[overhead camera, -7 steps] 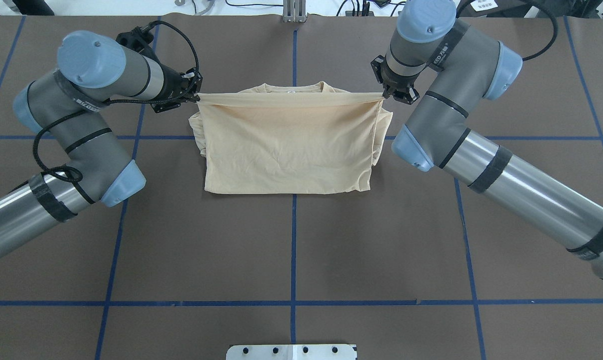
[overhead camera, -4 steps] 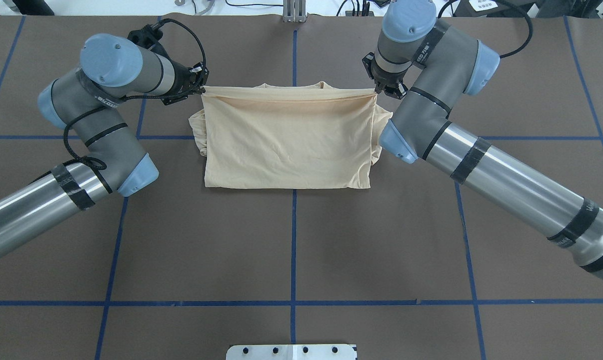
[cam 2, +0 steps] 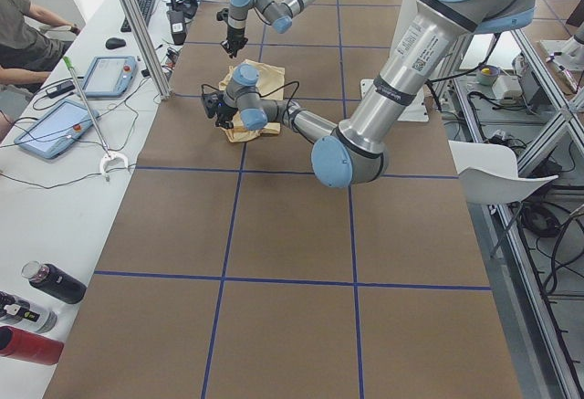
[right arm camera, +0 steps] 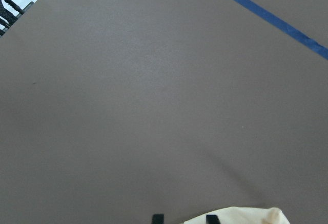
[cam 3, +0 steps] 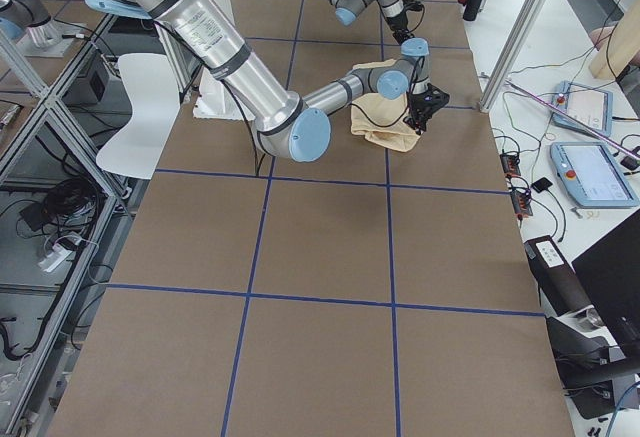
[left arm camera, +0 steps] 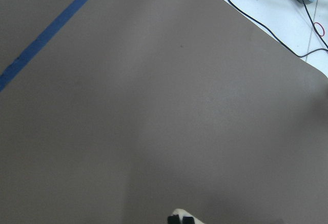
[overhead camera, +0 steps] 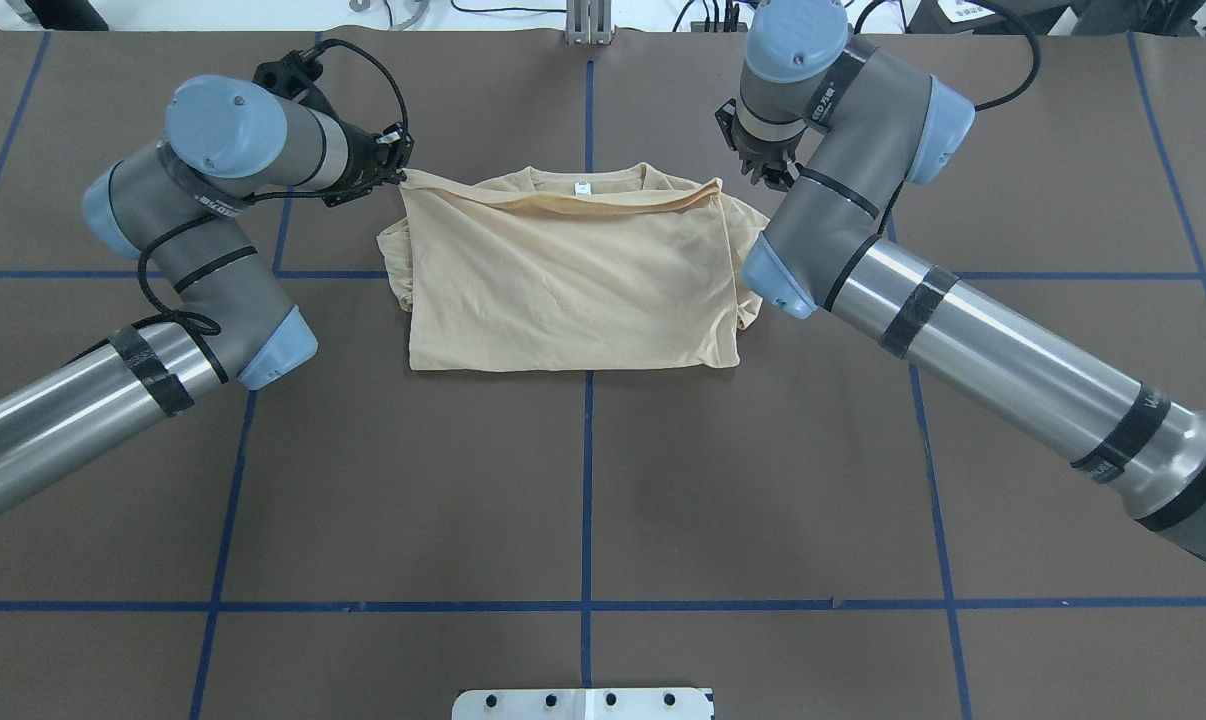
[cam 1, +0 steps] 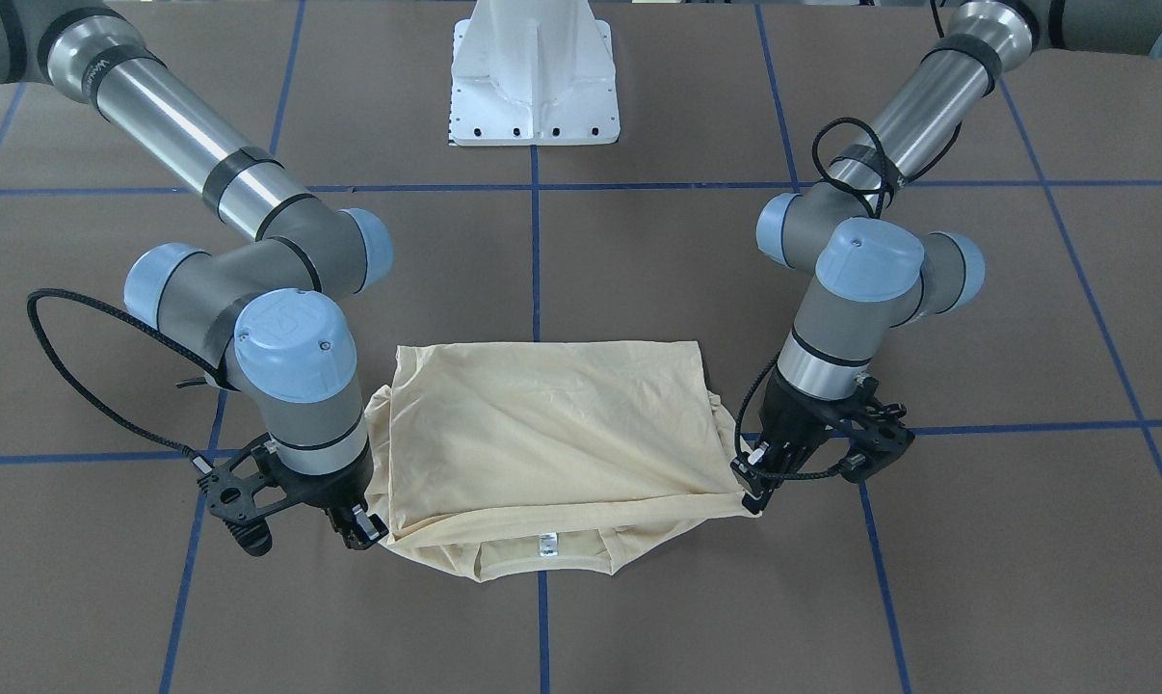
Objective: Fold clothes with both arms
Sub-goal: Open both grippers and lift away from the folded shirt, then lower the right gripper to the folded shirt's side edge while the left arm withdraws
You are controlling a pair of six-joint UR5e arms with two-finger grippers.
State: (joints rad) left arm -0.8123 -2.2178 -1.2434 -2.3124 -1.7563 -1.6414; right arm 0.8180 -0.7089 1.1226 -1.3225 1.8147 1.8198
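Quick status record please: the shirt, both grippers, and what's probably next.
T-shirt: folded bottom-up on the table; the neck label shows past the hem
left gripper: shut on its hem corner
right gripper: open; fingers apart in the wrist view, with its hem corner lying loose beside it
top layer: mostly smooth, with the hem edge sagging toward the right gripper's side
likely next: open left gripper, then lift both arms clear

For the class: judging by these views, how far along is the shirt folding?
Done: the T-shirt lies folded in half up to its collar, sleeves bunched underneath. In hand: the left gripper pinches one folded corner; the right gripper looks open, its corner lying slack. Left: release, any further folds.
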